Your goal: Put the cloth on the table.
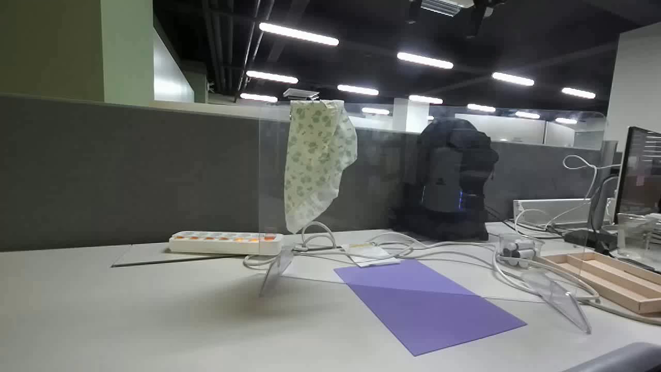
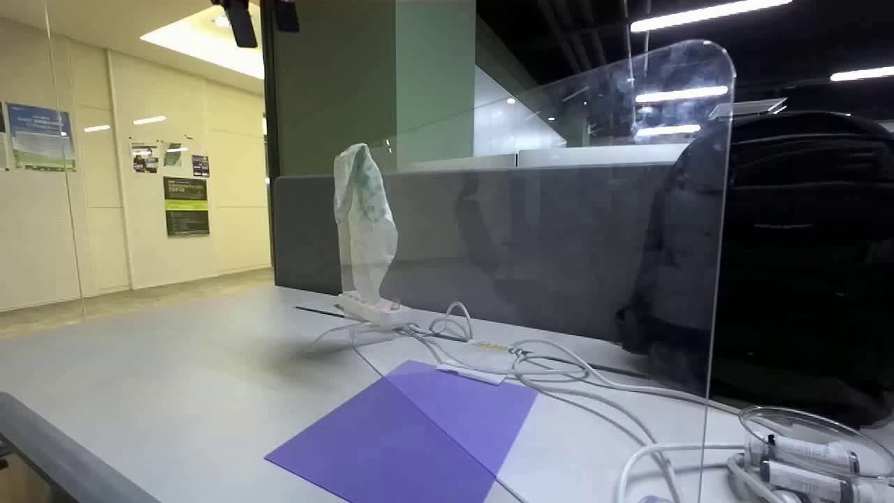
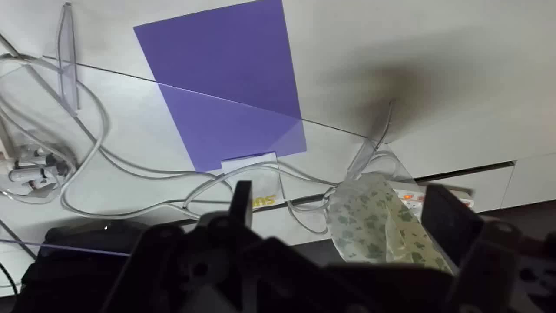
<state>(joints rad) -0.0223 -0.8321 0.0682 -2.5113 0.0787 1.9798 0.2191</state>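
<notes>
The pale cream-green speckled cloth (image 1: 316, 160) hangs limp over the top edge of an upright clear panel (image 1: 382, 181), near one end. It also hangs there in an exterior view (image 2: 367, 220). Its lower end is above the grey-white table (image 1: 155, 310). My gripper shows only by its dark fingertips at the top of both exterior views (image 1: 444, 23) (image 2: 265, 31), higher than the cloth and apart from it. In the wrist view the gripper (image 3: 339, 191) has its fingers wide apart and is open. The cloth (image 3: 369, 217) shows between and below them, partly hidden by the gripper body.
The clear panel stands on feet across a purple sheet (image 1: 428, 310). A white power strip (image 1: 224, 243) lies behind the cloth. White cables (image 1: 449, 250), a black backpack (image 1: 454, 181), a clear container (image 1: 518, 249) and a wooden tray (image 1: 609, 279) are also there. A grey partition (image 1: 129, 175) borders the back.
</notes>
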